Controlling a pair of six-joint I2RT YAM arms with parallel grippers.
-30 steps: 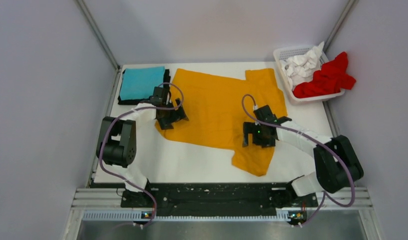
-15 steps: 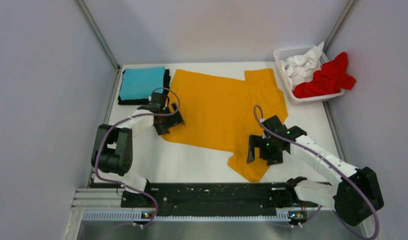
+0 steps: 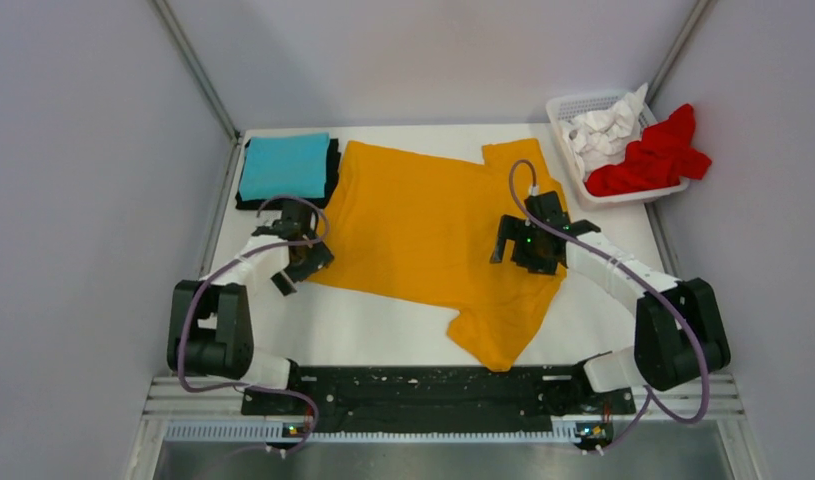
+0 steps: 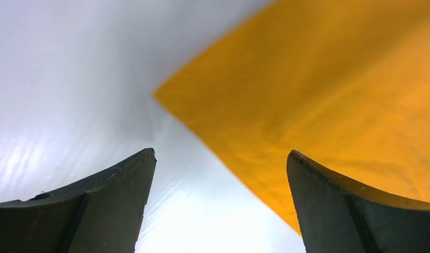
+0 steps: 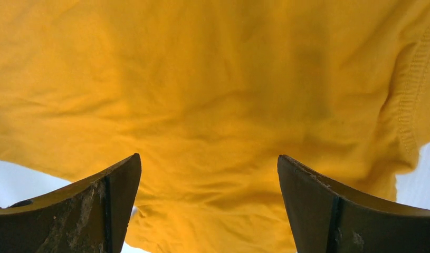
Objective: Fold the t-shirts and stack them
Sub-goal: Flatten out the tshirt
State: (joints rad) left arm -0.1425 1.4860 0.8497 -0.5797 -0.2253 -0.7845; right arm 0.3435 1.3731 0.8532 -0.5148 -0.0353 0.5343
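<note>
We find the mustard-orange t-shirt (image 3: 423, 225) spread mostly flat and lightly wrinkled on the white tabletop (image 3: 373, 325), with one sleeve (image 3: 493, 335) trailing toward the arm bases. The left pincer (image 4: 220, 152) is spread with nothing between its fingers; the shirt's near corner lies just ahead of it, the cloth extending behind the finger (image 4: 350, 211) on the right of the wrist view. The right pincer (image 5: 208, 156) is likewise spread and empty, directly over the shirt body, with a ribbed edge (image 5: 410, 105) off to its right.

black shirt (image 3: 333, 165) mostly hidden under turquoise shirt (image 3: 283, 165) | orange shirt (image 5: 212, 79) edge-cropped
</note>
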